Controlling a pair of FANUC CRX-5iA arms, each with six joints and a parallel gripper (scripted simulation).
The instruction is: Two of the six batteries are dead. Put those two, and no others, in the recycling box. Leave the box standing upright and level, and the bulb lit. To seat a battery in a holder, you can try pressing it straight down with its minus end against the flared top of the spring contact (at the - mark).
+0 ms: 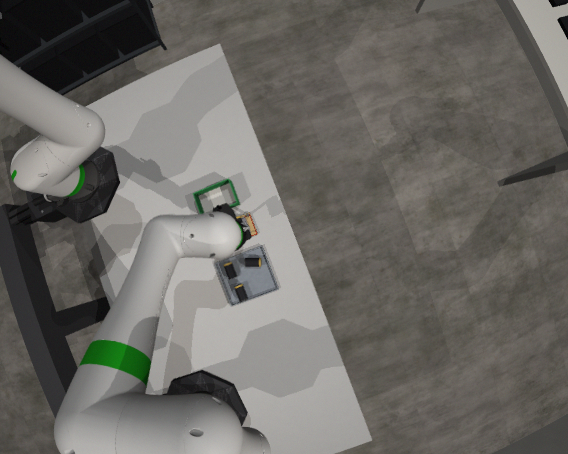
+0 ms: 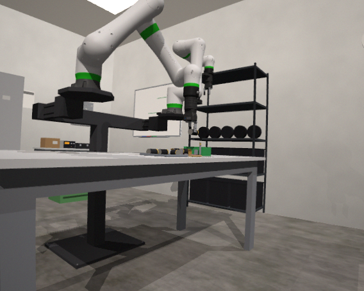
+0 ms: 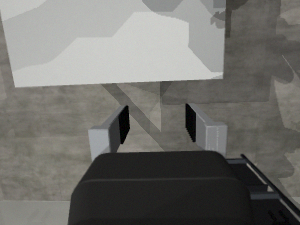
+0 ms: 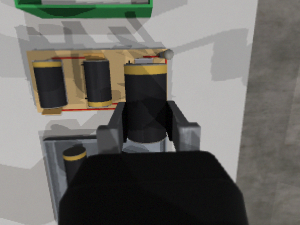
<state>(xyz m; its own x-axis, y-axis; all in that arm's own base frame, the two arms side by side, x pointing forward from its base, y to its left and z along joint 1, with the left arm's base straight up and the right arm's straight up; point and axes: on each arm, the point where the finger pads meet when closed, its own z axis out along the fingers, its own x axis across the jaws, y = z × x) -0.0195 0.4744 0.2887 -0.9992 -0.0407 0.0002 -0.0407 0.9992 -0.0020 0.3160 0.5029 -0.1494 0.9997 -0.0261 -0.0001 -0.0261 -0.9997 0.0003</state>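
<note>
My right gripper (image 2: 193, 131) (image 4: 146, 113) is shut on a black battery (image 4: 145, 91), gold-banded end toward the top of the right wrist view, held above the right part of the tan holder (image 4: 75, 91) (image 1: 252, 226). Two batteries lie in the holder, one at the left (image 4: 51, 86) and one in the middle (image 4: 98, 84); the held battery mostly hides the right bay. The small bulb (image 4: 168, 54) looks grey. Three batteries (image 1: 252, 262) (image 1: 230, 270) (image 1: 240, 292) lie in the grey tray (image 1: 266, 281). The green recycling box (image 1: 235, 192) (image 2: 206, 151) stands upright, no battery visible inside. My left gripper (image 3: 157, 116) (image 2: 207, 91) is open and empty, far from them.
The box stands beyond the holder and the tray on its opposite side, all close together on the white table (image 1: 292, 300). The right arm (image 1: 202, 235) covers part of the holder in the top view. A black shelf (image 2: 233, 107) stands behind the table.
</note>
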